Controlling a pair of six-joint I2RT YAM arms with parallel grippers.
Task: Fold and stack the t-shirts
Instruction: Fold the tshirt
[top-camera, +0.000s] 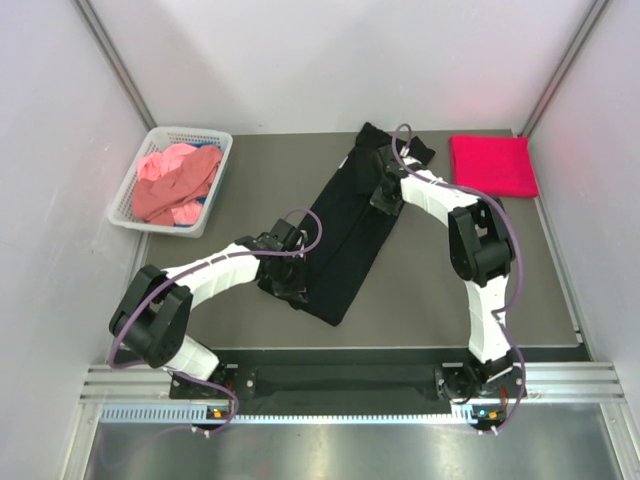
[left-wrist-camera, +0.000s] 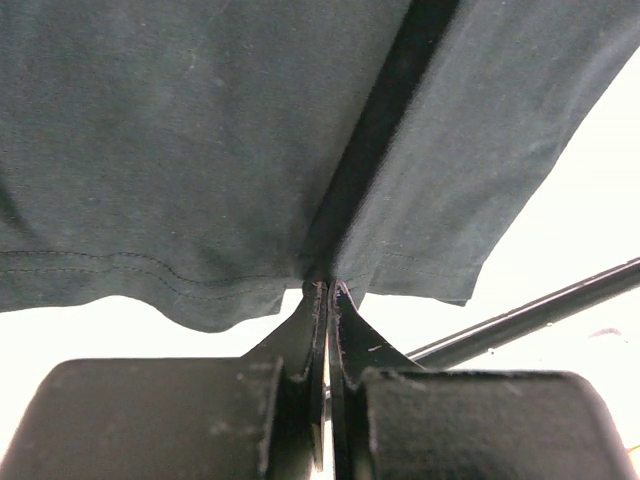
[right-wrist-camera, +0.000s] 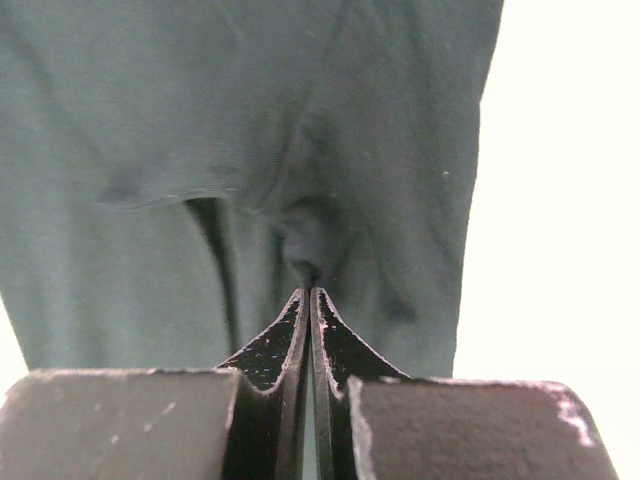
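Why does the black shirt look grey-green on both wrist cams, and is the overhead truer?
Left wrist: background blown out to white, likely lifting the black t-shirt to grey-green; hem stitching is sharp. Right wrist: same washout at right, cloth soft-focus near the right gripper. Top external: even light, no glare, shirt reads true black.

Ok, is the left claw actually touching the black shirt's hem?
Touching. The left wrist view shows the left claw shut, its tips pinching the black t-shirt right at the stitched hem.

black t-shirt (left-wrist-camera: 200, 150) cut off by top and left edges in both wrist views | blue cloth (top-camera: 186, 226) mostly buried under pink t-shirts (top-camera: 175, 185) in basket (top-camera: 190, 132)
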